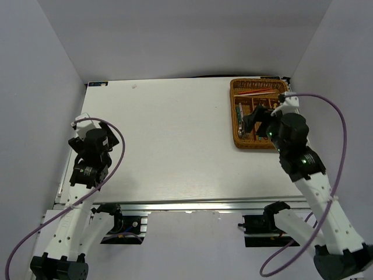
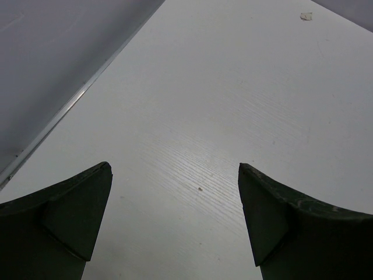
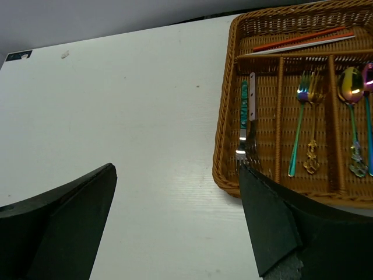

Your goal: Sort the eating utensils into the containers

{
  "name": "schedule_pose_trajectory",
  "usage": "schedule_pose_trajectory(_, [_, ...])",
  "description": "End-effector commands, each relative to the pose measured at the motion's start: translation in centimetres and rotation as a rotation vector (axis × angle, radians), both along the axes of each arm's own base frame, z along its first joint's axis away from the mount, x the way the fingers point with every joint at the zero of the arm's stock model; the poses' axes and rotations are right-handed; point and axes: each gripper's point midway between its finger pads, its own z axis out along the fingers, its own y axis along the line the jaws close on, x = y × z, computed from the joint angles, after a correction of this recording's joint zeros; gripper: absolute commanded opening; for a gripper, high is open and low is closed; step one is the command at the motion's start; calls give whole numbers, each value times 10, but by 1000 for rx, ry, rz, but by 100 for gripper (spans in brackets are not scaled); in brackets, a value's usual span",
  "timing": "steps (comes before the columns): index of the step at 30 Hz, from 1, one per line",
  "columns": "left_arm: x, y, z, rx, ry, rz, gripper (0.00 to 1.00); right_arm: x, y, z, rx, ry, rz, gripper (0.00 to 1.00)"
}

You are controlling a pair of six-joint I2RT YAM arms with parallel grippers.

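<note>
The brown wicker tray (image 1: pixel 235 116) sits at the table's far right; it also shows in the right wrist view (image 3: pixel 224 116). Its crosswise slot holds red chopsticks (image 3: pixel 300 38) and silver chopsticks (image 3: pixel 297 46). The left long slot holds a green-handled fork (image 3: pixel 243 119) and a silver fork (image 3: pixel 252 111). The middle slot holds an iridescent fork (image 3: pixel 300 125) and a gold fork (image 3: pixel 313 131). The right slot holds iridescent spoons (image 3: pixel 352 102). My right gripper (image 3: pixel 178 192) is open and empty, just near-left of the tray. My left gripper (image 2: pixel 175 192) is open and empty over bare table at the far left.
The white table (image 1: pixel 163 134) has a raised metal edge on the left (image 2: pixel 64 114). A small scrap (image 1: pixel 134 87) lies near the far edge. Grey walls enclose the table on three sides.
</note>
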Motion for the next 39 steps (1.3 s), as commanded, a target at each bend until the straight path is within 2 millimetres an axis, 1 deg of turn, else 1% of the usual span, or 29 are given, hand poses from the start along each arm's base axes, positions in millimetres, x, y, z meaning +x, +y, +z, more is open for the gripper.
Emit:
schedule_pose_trajectory(1, [-8,5,15,-1,-30,20,98,-35,-17,-7,-109,15,26,89])
schedule_pose_trajectory(2, [-9,4,11,-3,-28,18,98,-45,-21,0,-114,-10,31,89])
schedule_pose_trajectory(3, [-10,3,11,-9,-35,11,98,-52,-26,-5,-147,9,30,89])
schedule_pose_trajectory(5, [-13,2,12,-17,-52,5,98,-61,-35,-7,-170,3,14,89])
schedule_pose_trajectory(6, [-14,2,13,-23,-62,1,98,-63,-36,-17,-183,18,16,89])
schedule_pose_trajectory(8, [-15,-2,13,-35,-79,-24,98,-67,-36,-22,-200,4,39,89])
schedule_pose_trajectory(10, [-15,-3,14,-34,-86,-31,98,-68,-37,-33,-213,17,40,89])
schedule_pose_trajectory(12, [-15,-4,13,-32,-85,-41,98,-69,-36,-36,-213,23,44,89])
schedule_pose_trajectory(15, [-13,-6,11,-33,-77,-50,98,-68,-34,-35,-198,12,45,89])
schedule_pose_trajectory(25, [-12,-8,13,-38,-88,-60,98,-64,-35,-39,-197,24,31,89])
schedule_pose_trajectory(32, [-13,-8,13,-43,-91,-62,98,-62,-33,-46,-191,44,31,89])
schedule_pose_trajectory(39, [-13,-9,12,-43,-89,-65,98,-60,-37,-44,-195,39,8,89])
